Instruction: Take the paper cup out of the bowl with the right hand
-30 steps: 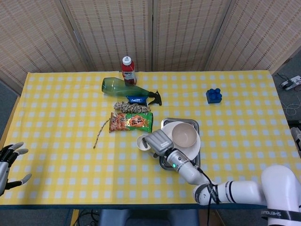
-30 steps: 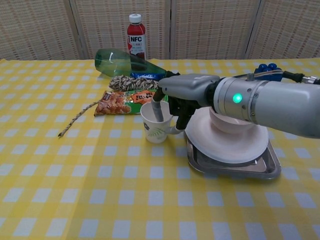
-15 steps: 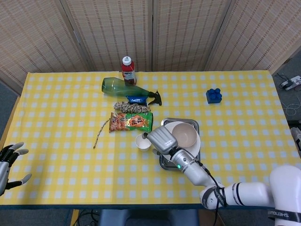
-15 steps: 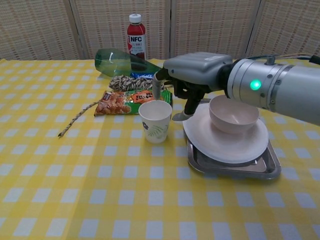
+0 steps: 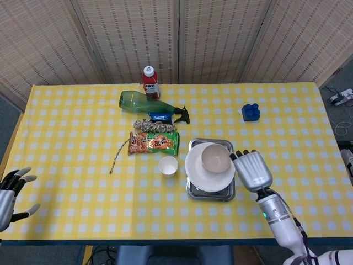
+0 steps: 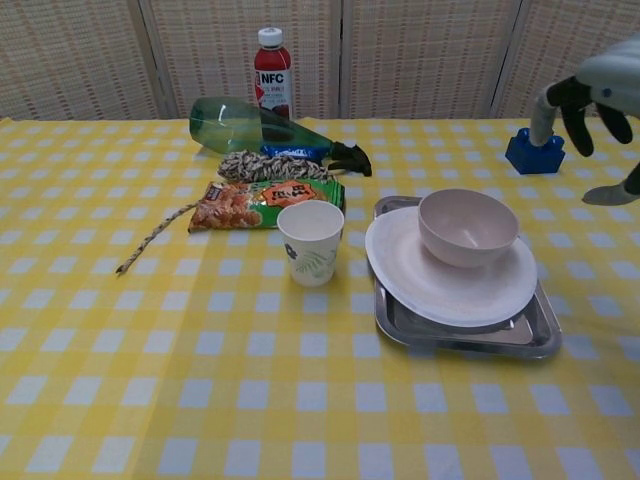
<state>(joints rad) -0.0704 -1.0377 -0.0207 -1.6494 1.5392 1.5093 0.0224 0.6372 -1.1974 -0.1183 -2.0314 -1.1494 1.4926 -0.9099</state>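
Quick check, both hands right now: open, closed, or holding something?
Left hand: open, fingers apart, holding nothing, at the table's near-left edge.
Right hand: open, fingers spread, holding nothing, right of the bowl; the paper cup stands free on the table.

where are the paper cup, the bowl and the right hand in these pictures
paper cup [image 6: 311,243], chest view, on its outer side wall
bowl [image 6: 466,228], chest view, on its inner wall
right hand [image 5: 252,170], head view, on the back of the hand
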